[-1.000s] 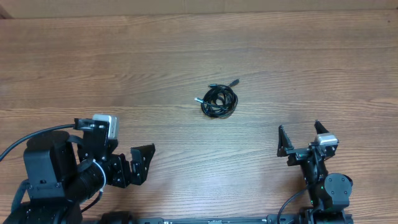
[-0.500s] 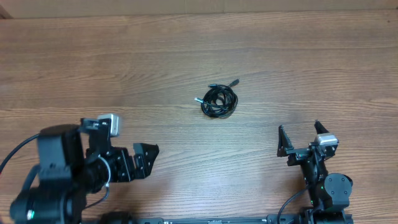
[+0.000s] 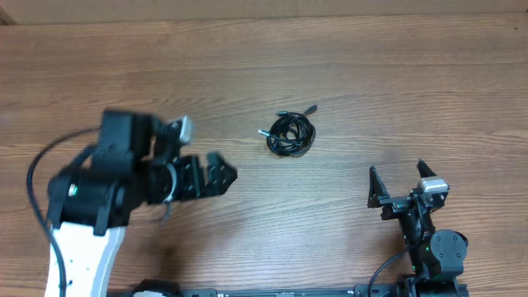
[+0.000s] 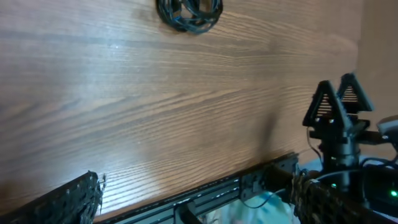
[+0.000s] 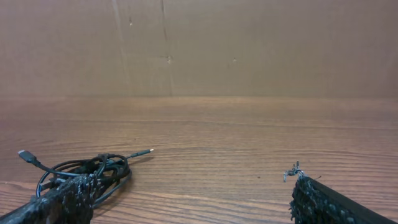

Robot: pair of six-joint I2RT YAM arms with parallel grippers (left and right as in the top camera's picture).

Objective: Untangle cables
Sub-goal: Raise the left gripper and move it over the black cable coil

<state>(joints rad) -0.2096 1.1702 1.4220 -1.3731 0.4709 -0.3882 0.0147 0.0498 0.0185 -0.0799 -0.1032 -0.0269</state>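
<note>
1. The cables [image 3: 289, 132], a tight coil of thin black cords, lay on the brown wood-grain table [image 3: 412, 74] just above centre frame in the overhead view.
2. The coil was nearly round, with no marked long axis. One dark plug [image 3: 312, 108] stuck out to its upper right. A second cord end [image 3: 264, 132] stuck out to its left.
3. The left gripper [image 3: 216, 175] stood left of centre frame with its jaws spread wide and nothing between them. The coil lay to the right of the jaws and somewhat higher in the frame, near but apart.
4. The right gripper [image 3: 397, 172] stood at the lower right, jaws likewise wide and empty, fingertips pointing up-frame. The coil lay to its upper left, farther off.
5. Judgement: the left arm was nearer and better placed for the first reach.
6. Only bare wood showed between either gripper and the coil; nothing stood in the way.
</note>
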